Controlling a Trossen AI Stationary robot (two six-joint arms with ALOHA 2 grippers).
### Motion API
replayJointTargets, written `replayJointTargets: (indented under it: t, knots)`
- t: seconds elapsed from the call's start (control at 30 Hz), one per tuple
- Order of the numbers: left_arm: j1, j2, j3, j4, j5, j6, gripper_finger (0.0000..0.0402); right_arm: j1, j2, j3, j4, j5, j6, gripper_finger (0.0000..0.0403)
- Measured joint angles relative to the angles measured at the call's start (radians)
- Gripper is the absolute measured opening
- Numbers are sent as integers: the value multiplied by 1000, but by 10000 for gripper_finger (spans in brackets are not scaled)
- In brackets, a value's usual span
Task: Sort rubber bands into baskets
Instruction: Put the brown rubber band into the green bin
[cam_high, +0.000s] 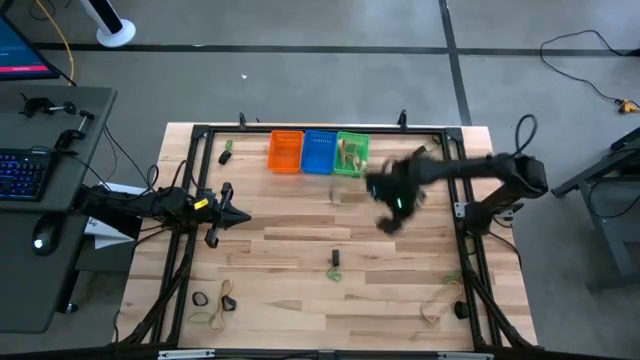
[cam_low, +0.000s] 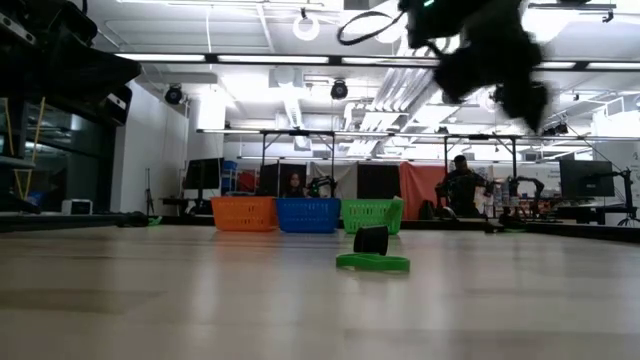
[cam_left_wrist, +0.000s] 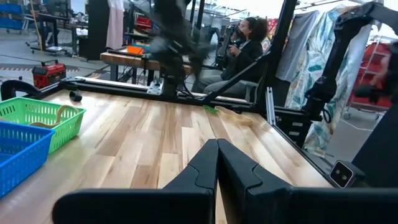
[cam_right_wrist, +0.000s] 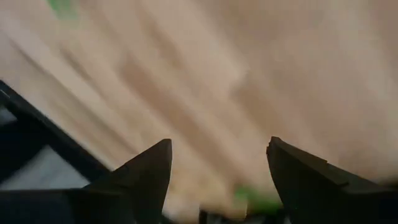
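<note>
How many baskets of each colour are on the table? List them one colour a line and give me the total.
orange basket: 1
blue basket: 1
green basket: 1
Total: 3 baskets

A keyboard (cam_high: 22, 172) with blue backlight sits on a grey desk (cam_high: 50, 215) left of the wooden table (cam_high: 300, 250). A person (cam_left_wrist: 244, 45) sits beyond the table's right side.
</note>
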Motion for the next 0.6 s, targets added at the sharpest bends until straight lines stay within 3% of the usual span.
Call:
replayJointTargets:
  t: [0.17, 0.33, 0.43, 0.6]
  knots:
    - [0, 0, 0, 0, 0, 0, 1, 312, 0, -154, 96, -178, 350, 252]
    - [0, 0, 0, 0, 0, 0, 1, 517, 0, -320, 310, -294, 775, 252]
    - [0, 0, 0, 0, 0, 0, 1, 591, 1, -378, 423, -294, 1024, 252]
    - [0, 0, 0, 0, 0, 0, 1, 657, 0, -444, 595, -214, 1292, 252]
